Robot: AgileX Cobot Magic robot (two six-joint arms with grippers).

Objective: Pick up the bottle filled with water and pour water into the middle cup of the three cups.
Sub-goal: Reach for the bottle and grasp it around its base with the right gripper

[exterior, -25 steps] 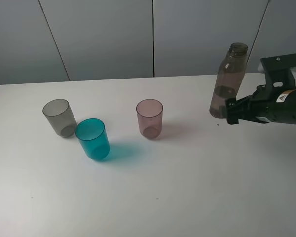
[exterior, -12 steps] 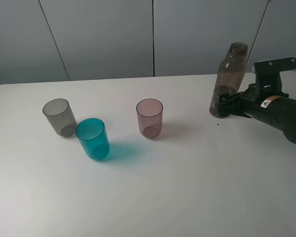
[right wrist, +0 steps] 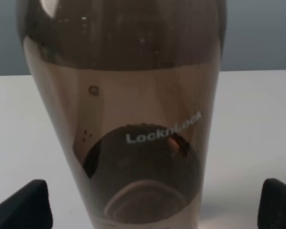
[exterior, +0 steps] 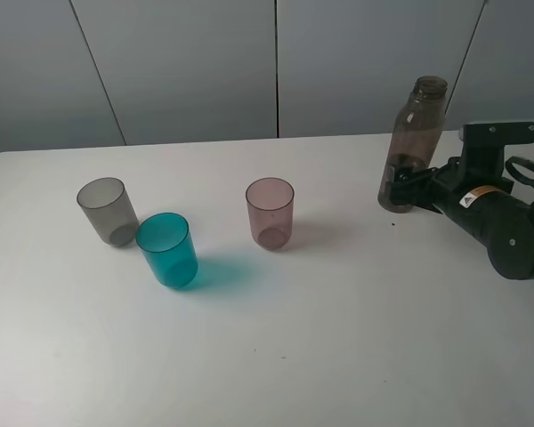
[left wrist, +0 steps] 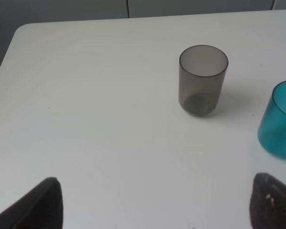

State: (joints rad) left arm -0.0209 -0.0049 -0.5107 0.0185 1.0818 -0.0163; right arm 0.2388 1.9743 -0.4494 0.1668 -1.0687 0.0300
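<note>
The smoky brown-grey bottle [exterior: 413, 142] stands upright at the back right of the table, uncapped. Water [right wrist: 133, 105] fills its lower part. My right gripper [exterior: 402, 189] is open, with one finger on each side of the bottle's base; the bottle [right wrist: 133, 119] fills the right wrist view between them. The teal middle cup [exterior: 167, 250] stands front left, with the grey cup [exterior: 107, 211] to its left and the pink-mauve cup [exterior: 271, 213] to its right. My left gripper [left wrist: 157, 205] is open and empty, high over the table near the grey cup [left wrist: 203, 78] and teal cup [left wrist: 282, 121].
The white table [exterior: 338, 338] ends at a grey panelled wall behind. The right arm's black body [exterior: 503, 222] lies over the table's right edge. The left arm is out of the high view.
The right arm has moved in toward the bottle, bringing its open fingers around the bottle's base. The bottle and the cups have not moved.
</note>
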